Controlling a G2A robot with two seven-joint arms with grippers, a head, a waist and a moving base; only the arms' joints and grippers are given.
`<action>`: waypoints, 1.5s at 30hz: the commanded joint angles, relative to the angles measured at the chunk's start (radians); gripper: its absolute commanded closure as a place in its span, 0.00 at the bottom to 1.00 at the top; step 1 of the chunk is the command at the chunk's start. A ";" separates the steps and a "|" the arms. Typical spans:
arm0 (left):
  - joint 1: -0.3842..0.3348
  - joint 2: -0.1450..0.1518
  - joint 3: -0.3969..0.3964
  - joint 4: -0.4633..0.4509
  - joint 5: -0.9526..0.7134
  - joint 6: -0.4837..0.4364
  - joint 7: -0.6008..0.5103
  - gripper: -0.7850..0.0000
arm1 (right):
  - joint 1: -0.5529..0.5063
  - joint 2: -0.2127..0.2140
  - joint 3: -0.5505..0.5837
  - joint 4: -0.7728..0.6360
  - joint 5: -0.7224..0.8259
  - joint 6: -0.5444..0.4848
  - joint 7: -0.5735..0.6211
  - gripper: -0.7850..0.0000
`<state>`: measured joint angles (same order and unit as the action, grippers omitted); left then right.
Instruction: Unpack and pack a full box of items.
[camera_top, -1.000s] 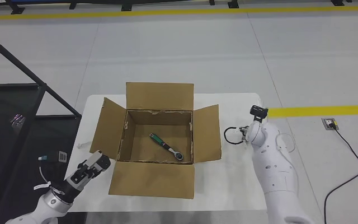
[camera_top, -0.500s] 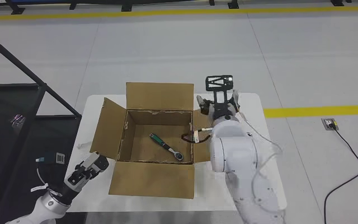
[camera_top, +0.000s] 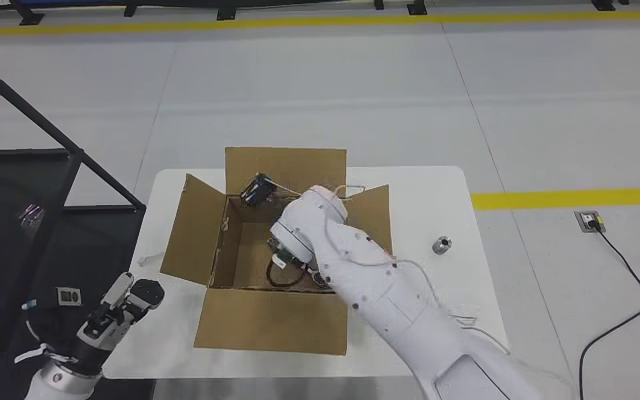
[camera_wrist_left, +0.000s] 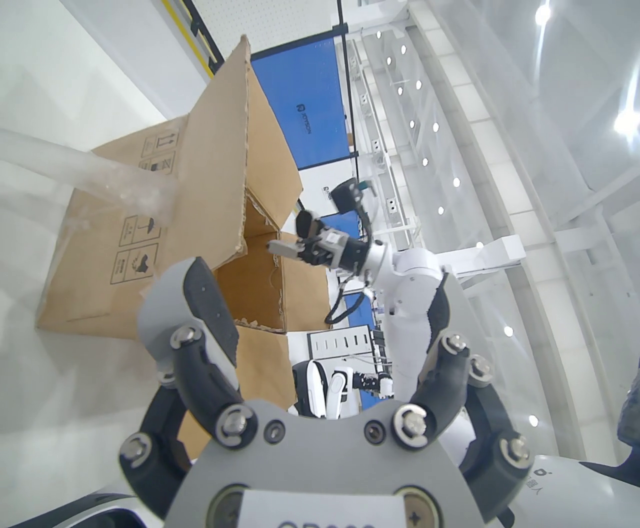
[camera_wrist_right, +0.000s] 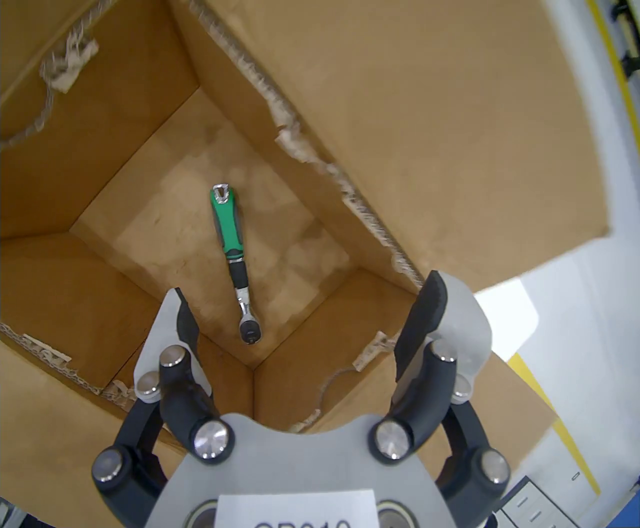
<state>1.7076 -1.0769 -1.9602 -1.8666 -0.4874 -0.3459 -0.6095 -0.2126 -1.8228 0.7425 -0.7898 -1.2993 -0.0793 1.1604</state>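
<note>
- Over the middle part of the open box (camera_top: 285, 165), the right gripper (camera_top: 258, 189) hangs above the opening with its fingers spread wide and nothing between them.
- Down on the box floor lies the ratchet wrench (camera_wrist_right: 232, 255), flat, with a green handle and a metal head. It is the one item in the box that can be seen.
- Seen from the right wrist, the wrench is below and ahead of the spread fingers, well apart from them. Its head end lies close to a corner of the floor.
- Its long axis runs crosswise to the line joining the two fingertips. I judge that a straight descent would bring the pads to either side of the handle with little or no turn of the wrist.
- Off the near-left edge of the table, outside the box wall, the left gripper (camera_wrist_left: 320, 285) is also spread and empty.
- With cardboard between the left gripper and the tool, the right arm is plainly nearer and better placed for the pick.
</note>
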 joint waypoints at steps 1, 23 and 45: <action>0.000 0.000 0.000 0.000 0.002 0.000 0.000 0.00 | 0.025 -0.030 -0.021 0.149 0.059 -0.019 -0.030 0.00; -0.002 -0.002 0.012 -0.010 0.024 0.012 0.010 0.00 | 0.078 -0.155 -0.020 0.601 0.289 -0.088 -0.246 0.09; 0.008 0.011 -0.020 0.045 0.159 0.066 -0.089 0.00 | 0.078 -0.155 -0.020 0.601 0.289 -0.088 -0.246 0.00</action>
<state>1.7159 -1.0655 -1.9807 -1.8218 -0.3272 -0.2797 -0.6986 -0.1343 -1.9781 0.7222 -0.1888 -1.0104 -0.1672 0.9143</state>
